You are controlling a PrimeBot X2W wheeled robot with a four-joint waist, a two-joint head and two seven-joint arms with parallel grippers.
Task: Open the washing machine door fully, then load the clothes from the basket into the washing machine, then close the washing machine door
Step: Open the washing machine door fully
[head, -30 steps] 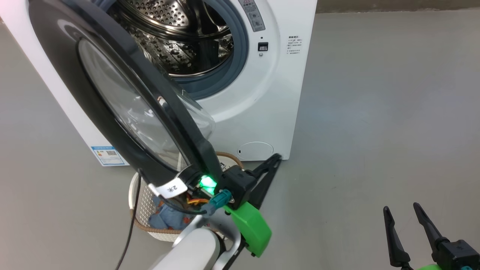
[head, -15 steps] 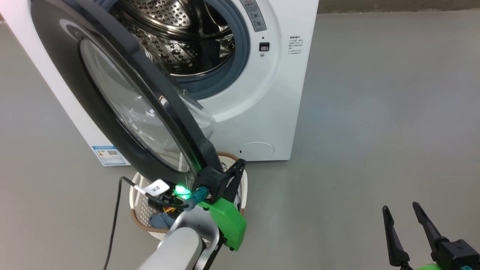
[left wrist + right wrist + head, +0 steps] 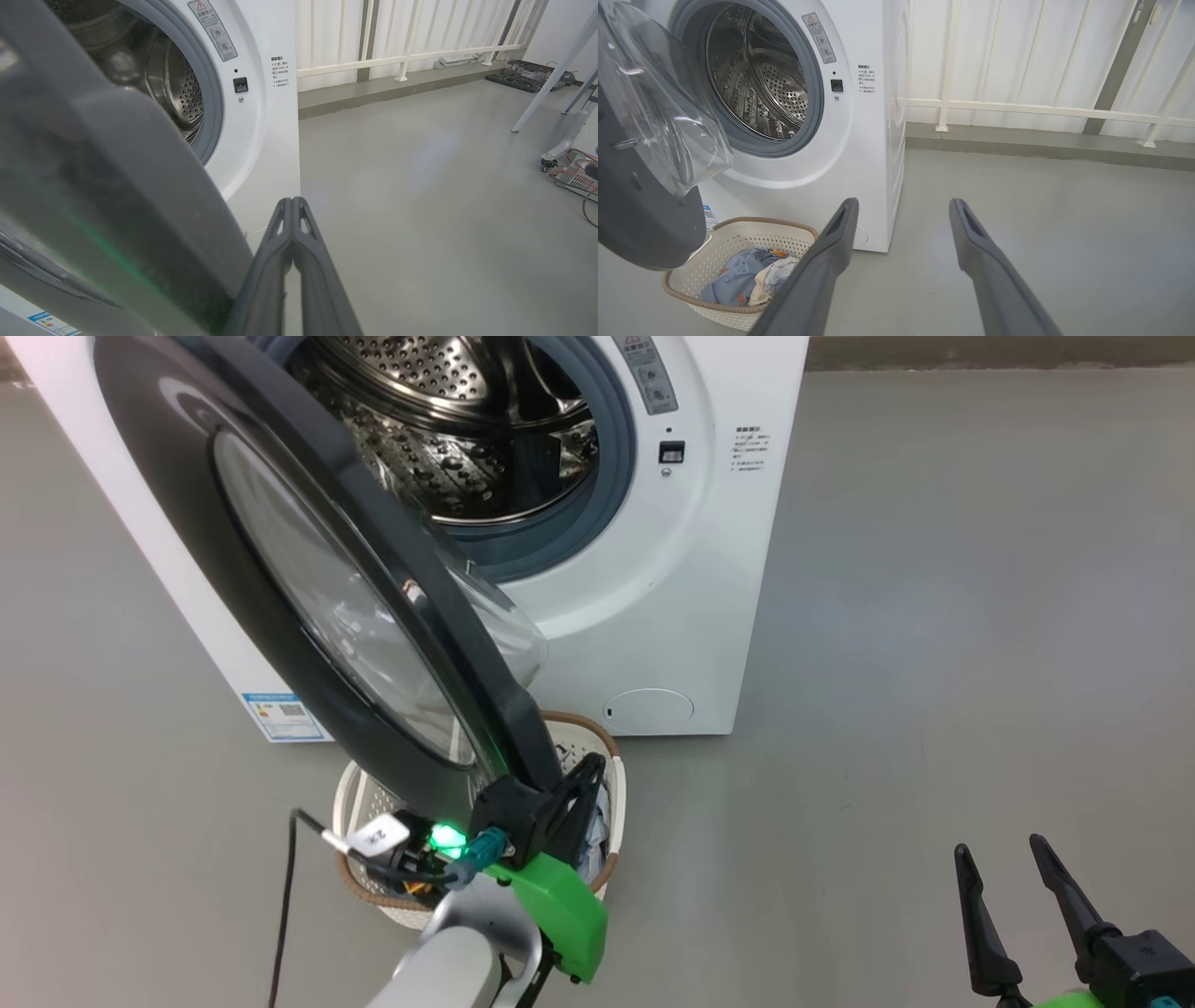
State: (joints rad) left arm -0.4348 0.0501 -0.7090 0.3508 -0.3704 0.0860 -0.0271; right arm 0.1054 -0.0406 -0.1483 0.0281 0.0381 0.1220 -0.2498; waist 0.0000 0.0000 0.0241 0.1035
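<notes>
The white washing machine (image 3: 709, 579) stands at the top of the head view, its steel drum (image 3: 448, 429) exposed. The washing machine door (image 3: 327, 597) hangs part-way open, swung out toward me. My left gripper (image 3: 588, 770) is shut and empty, close against the right side of the door's lower free edge; in the left wrist view its closed tips (image 3: 292, 201) sit beside the dark rim (image 3: 117, 177). The basket (image 3: 733, 240) stands on the floor under the door, holding the blue and cream clothes (image 3: 738, 277). My right gripper (image 3: 999, 847) is open and empty at the lower right.
Grey floor lies open to the right of the machine. A white railing (image 3: 1041, 109) runs along the back wall. A wheeled stand and cables (image 3: 574, 172) sit far right in the left wrist view. A black cable (image 3: 285, 896) hangs from my left arm.
My left gripper has drawn back leftward from beyond the door's edge and is now tucked against its lower rim. The head view has shifted slightly. The right gripper stays still.
</notes>
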